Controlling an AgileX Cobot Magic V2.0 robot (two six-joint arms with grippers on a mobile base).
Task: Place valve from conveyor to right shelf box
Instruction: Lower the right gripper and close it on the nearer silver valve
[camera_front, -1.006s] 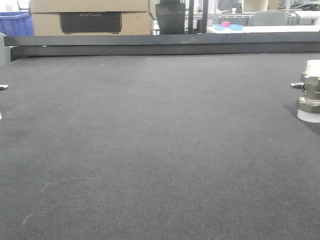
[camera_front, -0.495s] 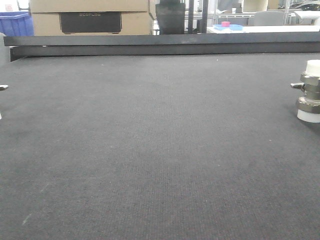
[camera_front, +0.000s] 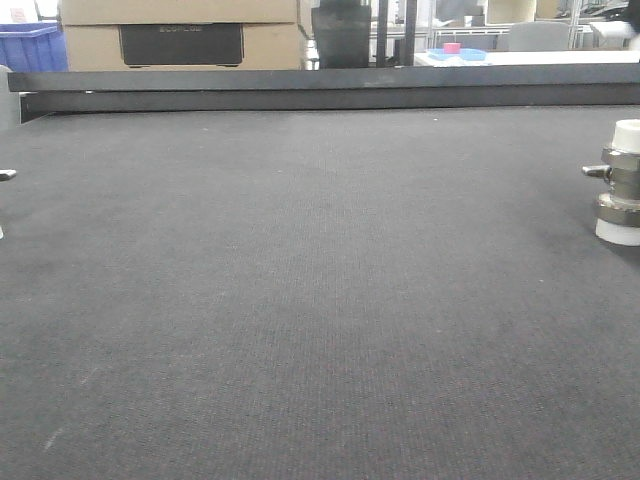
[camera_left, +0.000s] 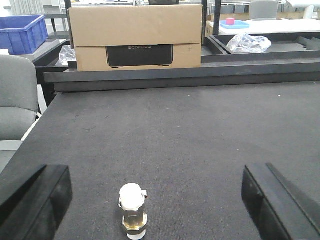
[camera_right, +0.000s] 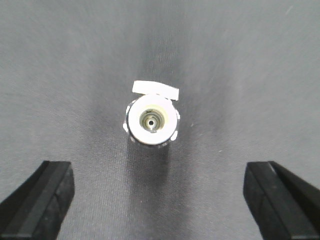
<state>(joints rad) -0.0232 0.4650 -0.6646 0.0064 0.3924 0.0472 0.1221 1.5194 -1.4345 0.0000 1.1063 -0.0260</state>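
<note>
the valve (camera_right: 151, 119) stands on the grey conveyor (camera_right: 240, 60), seen from right above, in the middle of the picture. its round top is white with a small dark hole. a little white tab sticks out at 12 o'clock. the right gripper (camera_right: 157, 172) is spread wide. one black finger (camera_right: 45, 200) is at 7 o'clock and the other at 5 o'clock, both apart from the valve.

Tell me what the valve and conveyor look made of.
The valve body looks like polished nickel-toned metal, given its bright reflections; cap and base look matte white plastic. The conveyor seems dark grey woven fabric, from its fine texture.
</note>
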